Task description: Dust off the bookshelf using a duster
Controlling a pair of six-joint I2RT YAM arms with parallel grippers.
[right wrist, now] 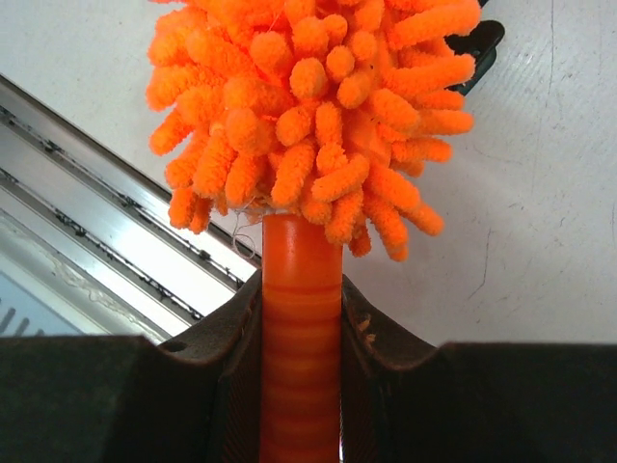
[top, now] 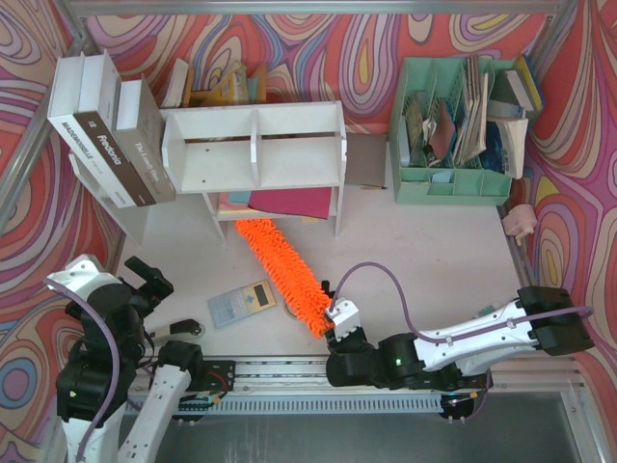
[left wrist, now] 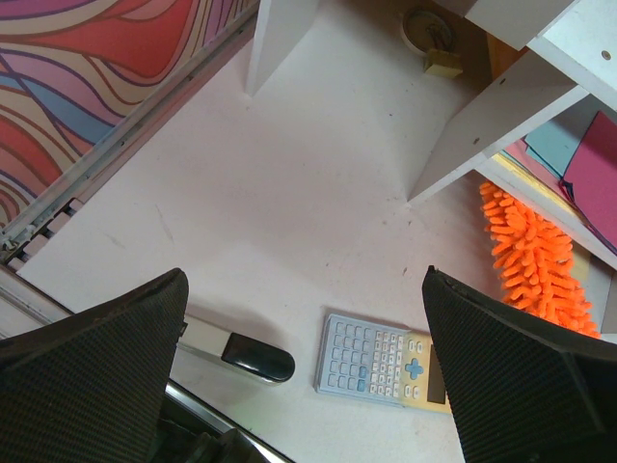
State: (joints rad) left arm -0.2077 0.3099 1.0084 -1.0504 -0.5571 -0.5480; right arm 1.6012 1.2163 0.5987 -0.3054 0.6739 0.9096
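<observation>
The white bookshelf [top: 255,145] stands at the back, a central divider splitting it into two compartments; its legs [left wrist: 472,130] show in the left wrist view. The fluffy orange duster [top: 285,271] stretches diagonally from the shelf's lower level toward the near edge. My right gripper [top: 335,326] is shut on the duster's orange handle [right wrist: 301,338], with the fluffy head [right wrist: 313,106] just beyond the fingers. My left gripper [top: 145,280] hangs open over the table at the near left, nothing between its fingers [left wrist: 87,376]. The duster's tip [left wrist: 535,265] lies by the shelf's leg.
A calculator [top: 242,302] and a black-and-white stapler [left wrist: 236,352] lie near the left arm. Big books [top: 111,135] lean left of the shelf. A mint-green organizer [top: 453,135] with papers stands back right. Coloured folders [top: 289,203] lie on the shelf's lower level. Metal rail [top: 289,371] runs along the near edge.
</observation>
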